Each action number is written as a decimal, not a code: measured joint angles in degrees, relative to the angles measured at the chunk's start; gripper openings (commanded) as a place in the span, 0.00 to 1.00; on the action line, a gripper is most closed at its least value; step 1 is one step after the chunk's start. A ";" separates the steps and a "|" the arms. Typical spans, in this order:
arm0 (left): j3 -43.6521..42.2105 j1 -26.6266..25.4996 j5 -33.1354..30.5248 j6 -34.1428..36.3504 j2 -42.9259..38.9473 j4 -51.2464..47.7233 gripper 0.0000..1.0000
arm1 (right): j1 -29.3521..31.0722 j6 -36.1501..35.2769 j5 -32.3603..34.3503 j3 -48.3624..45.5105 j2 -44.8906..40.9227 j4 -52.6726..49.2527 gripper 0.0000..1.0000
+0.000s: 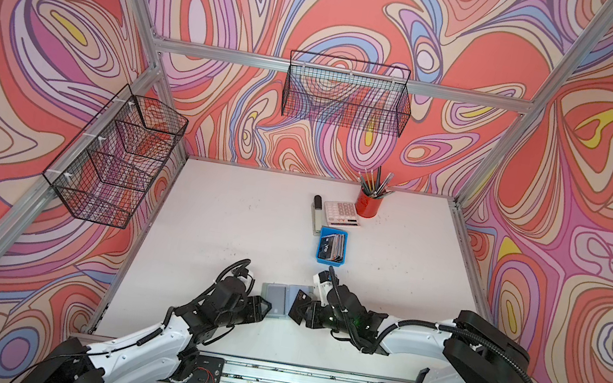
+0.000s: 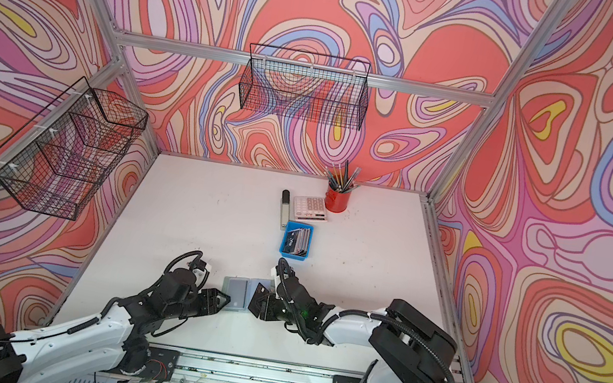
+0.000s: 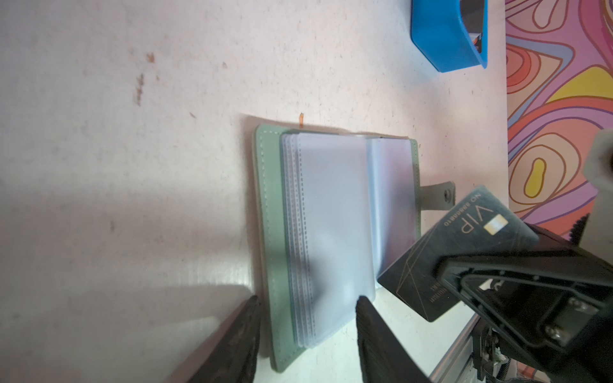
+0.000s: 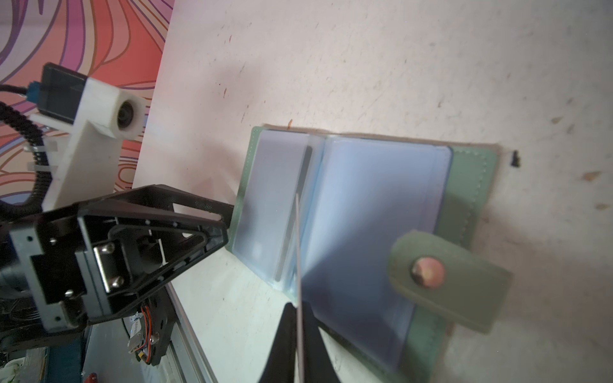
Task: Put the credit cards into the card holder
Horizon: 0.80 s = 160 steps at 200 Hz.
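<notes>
Left wrist view gives me the best look: the right gripper point(image 3: 444, 278) is clenched on the dark VIP card point(image 3: 464, 248), and one corner of this card is at the near edge of the open card holder point(image 3: 335, 232), over the clear sleeve beside the fold. The holder lies flat on the table point(image 3: 132, 165), between the two grippers. The left gripper point(image 3: 308, 305) has its jaws apart, one finger just beside the green cover and the other on the stack of sleeves; whether it presses down I cannot tell. In the right wrist view the card is seen edge-on and points toward the fold. To do this step well, I think I must tilt the card flatter, find the mouth of one sleeve, and slide it in slowly, with the left side holding the holder against slipping. The other cards point(image 1: 334, 244) sit in the blue tray point(image 1: 328, 262), well apart.
</notes>
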 measured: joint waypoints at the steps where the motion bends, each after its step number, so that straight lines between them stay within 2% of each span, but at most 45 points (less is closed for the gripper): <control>1: 0.00 0.00 0.00 0.00 0.02 0.04 0.49 | 0.00 0.00 0.00 0.00 0.02 0.00 0.00; 126: 0.00 0.00 -0.02 0.00 1.42 1.79 0.48 | 0.00 0.24 1.11 2.95 -0.04 -1.33 0.00; 160: 0.00 0.00 -0.02 0.00 1.42 1.79 0.48 | -0.09 1.09 0.55 4.39 3.02 -0.09 0.00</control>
